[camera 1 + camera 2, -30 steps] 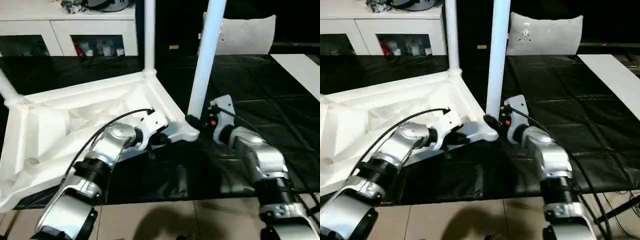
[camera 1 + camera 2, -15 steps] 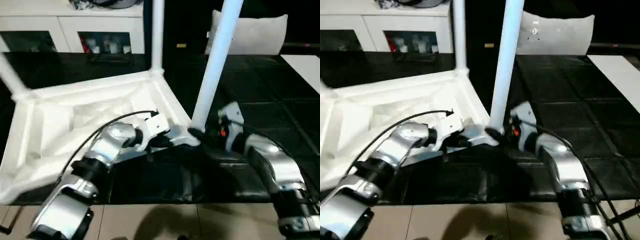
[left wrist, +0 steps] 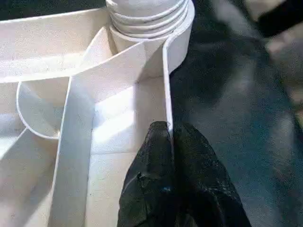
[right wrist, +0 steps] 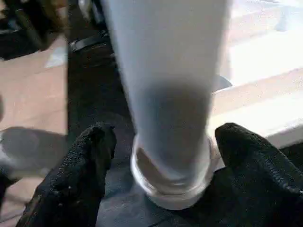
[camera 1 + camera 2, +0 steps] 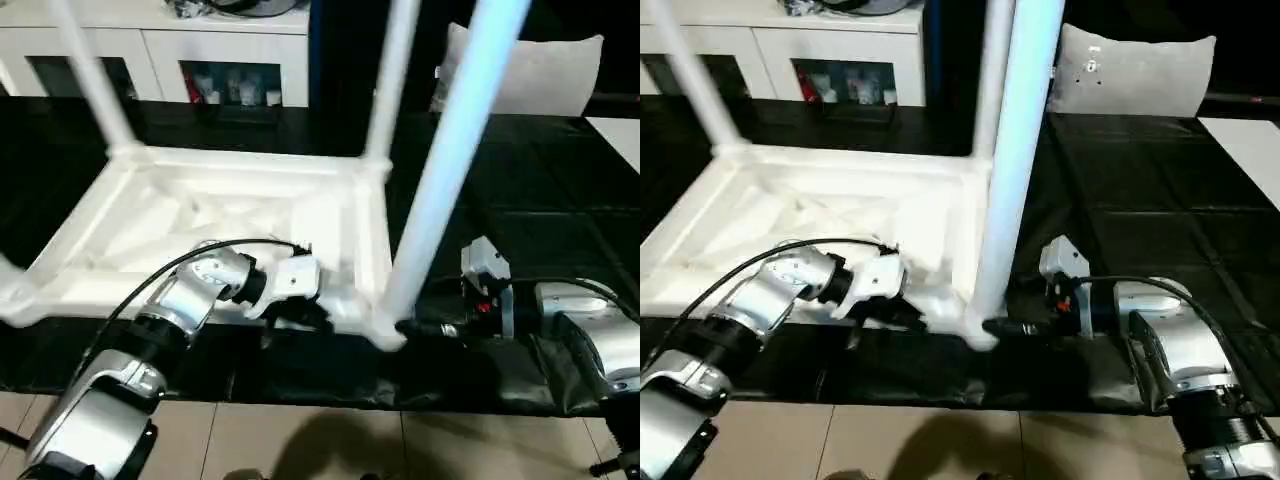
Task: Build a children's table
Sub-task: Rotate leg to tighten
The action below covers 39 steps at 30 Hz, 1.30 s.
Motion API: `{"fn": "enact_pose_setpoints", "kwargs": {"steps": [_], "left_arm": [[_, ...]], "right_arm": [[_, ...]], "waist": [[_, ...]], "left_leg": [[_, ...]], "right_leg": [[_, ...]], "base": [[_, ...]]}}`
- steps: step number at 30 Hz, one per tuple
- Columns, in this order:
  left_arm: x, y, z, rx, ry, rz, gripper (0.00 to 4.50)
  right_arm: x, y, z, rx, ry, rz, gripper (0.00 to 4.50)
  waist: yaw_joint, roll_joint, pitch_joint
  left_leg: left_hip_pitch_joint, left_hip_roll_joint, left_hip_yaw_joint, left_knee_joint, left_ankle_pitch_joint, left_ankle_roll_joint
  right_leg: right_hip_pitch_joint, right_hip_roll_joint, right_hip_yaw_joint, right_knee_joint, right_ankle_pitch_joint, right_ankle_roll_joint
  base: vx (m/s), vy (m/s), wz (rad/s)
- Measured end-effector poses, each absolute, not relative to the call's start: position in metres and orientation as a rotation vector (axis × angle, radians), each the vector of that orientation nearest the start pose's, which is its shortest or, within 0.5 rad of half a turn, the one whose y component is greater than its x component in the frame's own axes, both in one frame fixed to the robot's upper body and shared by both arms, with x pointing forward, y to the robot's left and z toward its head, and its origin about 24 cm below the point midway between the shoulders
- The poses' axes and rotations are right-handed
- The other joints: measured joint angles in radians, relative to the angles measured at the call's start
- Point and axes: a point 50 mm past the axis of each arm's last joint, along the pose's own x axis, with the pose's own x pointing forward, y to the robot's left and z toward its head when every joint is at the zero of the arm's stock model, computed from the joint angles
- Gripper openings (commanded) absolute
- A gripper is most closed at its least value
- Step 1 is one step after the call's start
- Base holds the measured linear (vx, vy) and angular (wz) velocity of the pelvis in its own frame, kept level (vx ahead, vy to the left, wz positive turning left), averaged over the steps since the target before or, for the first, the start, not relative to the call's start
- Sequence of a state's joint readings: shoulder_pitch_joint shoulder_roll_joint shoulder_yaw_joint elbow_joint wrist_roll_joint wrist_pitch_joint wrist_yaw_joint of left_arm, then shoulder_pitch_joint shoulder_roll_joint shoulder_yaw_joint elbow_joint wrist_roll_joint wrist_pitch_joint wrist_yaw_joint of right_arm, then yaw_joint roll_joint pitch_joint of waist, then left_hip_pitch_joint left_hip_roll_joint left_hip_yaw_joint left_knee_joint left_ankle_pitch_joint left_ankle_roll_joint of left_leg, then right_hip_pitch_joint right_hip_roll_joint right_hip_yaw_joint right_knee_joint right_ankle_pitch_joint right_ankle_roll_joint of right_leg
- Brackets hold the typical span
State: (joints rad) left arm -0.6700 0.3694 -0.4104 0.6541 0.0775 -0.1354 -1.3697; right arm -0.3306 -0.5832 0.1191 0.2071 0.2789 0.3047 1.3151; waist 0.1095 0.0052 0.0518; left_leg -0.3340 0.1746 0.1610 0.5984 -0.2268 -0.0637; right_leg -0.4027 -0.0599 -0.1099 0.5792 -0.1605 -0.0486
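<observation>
Left wrist view: the left gripper point(image 3: 168, 137) pinches the thin rim wall of the ribbed white plastic table top point(image 5: 230, 215), lying underside-up on black matting point(image 5: 560, 200). Right gripper point(image 4: 161, 156) stands spread around the smooth tubular leg point(image 4: 165, 90) seated in its ringed corner socket point(image 4: 170, 182).

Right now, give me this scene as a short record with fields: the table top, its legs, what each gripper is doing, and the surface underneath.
table top: white table top lying underside up, ribs showing
legs: three legs seen standing in corner sockets; nearest leg upright in the near corner
left gripper: left gripper pinching the top's rim wall beside the near corner socket
right gripper: right gripper with fingers either side of the nearest leg's base, gaps visible
surface: black mat
</observation>
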Motion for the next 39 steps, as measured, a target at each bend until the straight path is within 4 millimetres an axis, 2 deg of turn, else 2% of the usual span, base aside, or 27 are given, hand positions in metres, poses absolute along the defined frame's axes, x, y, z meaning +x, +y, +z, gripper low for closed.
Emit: {"fn": "enact_pose_setpoints", "kwargs": {"steps": [12,13,22,26,29,32,34,36,39], "left_arm": [[0.307,0.112,0.060,0.666,0.371,-1.701,0.00],[0.307,0.112,0.060,0.668,0.372,-1.703,0.00],[0.307,0.112,0.060,0.659,0.379,-1.705,0.00],[0.308,0.115,0.060,0.618,0.412,-1.673,0.00],[0.311,0.116,0.059,0.595,0.440,-1.606,0.00],[0.322,0.113,0.059,0.574,0.476,-1.448,0.00],[0.325,0.107,0.057,0.535,0.477,-1.390,0.00],[0.333,0.097,0.056,0.492,0.486,-1.271,0.00],[0.337,0.083,0.055,0.448,0.476,-1.187,0.00]], "right_arm": [[0.271,-0.185,0.074,-0.137,0.412,1.413,2.33],[0.270,-0.185,0.074,-0.133,0.412,1.416,2.14],[0.269,-0.183,0.073,-0.116,0.409,1.413,1.94],[0.268,-0.176,0.069,-0.067,0.386,1.357,1.93],[0.273,-0.171,0.067,-0.055,0.379,1.281,1.93],[0.290,-0.161,0.065,-0.025,0.370,1.073,1.93],[0.296,-0.159,0.065,-0.010,0.374,0.972,1.93],[0.313,-0.151,0.066,0.010,0.377,0.799,1.93],[0.324,-0.146,0.068,0.027,0.374,0.662,1.93]], "waist": [[0.005,0.000,0.000],[0.005,0.000,0.000],[0.004,0.000,0.000],[0.001,0.001,-0.001],[-0.008,0.002,-0.001],[-0.034,0.003,-0.001],[-0.048,0.003,-0.001],[-0.066,0.003,-0.001],[-0.072,0.003,-0.001]], "left_leg": [[0.000,0.000,0.000,0.000,0.000,0.000],[0.000,0.000,0.000,0.000,0.000,0.000],[0.000,0.000,0.000,0.000,0.000,0.000],[0.001,0.001,0.001,0.000,0.000,-0.001],[0.003,0.001,0.001,0.001,0.001,-0.004],[0.004,0.001,0.001,0.002,0.002,-0.010],[0.004,0.001,0.001,0.002,0.002,-0.010],[0.003,0.001,0.001,0.003,0.002,-0.010],[0.003,0.001,0.000,0.002,0.002,-0.010]], "right_leg": [[0.000,0.000,0.000,0.000,0.000,0.000],[0.000,0.000,0.000,0.000,0.000,0.000],[0.000,0.000,0.000,0.000,0.000,0.000],[0.000,0.000,-0.001,0.001,0.000,0.000],[0.002,0.000,-0.001,0.000,0.001,0.001],[0.002,0.000,-0.002,-0.002,0.002,0.002],[0.004,0.000,-0.002,-0.003,0.003,0.002],[0.003,0.000,-0.002,-0.002,0.003,0.002],[0.003,0.000,-0.002,-0.002,0.004,0.002]], "base": [[0.000,0.000,0.00],[0.000,0.000,0.00],[0.000,0.000,0.00],[0.000,0.000,0.00],[0.000,0.000,0.00],[0.000,0.000,0.00],[0.000,0.000,0.00],[0.000,0.000,0.00],[0.000,0.000,0.00]]}}
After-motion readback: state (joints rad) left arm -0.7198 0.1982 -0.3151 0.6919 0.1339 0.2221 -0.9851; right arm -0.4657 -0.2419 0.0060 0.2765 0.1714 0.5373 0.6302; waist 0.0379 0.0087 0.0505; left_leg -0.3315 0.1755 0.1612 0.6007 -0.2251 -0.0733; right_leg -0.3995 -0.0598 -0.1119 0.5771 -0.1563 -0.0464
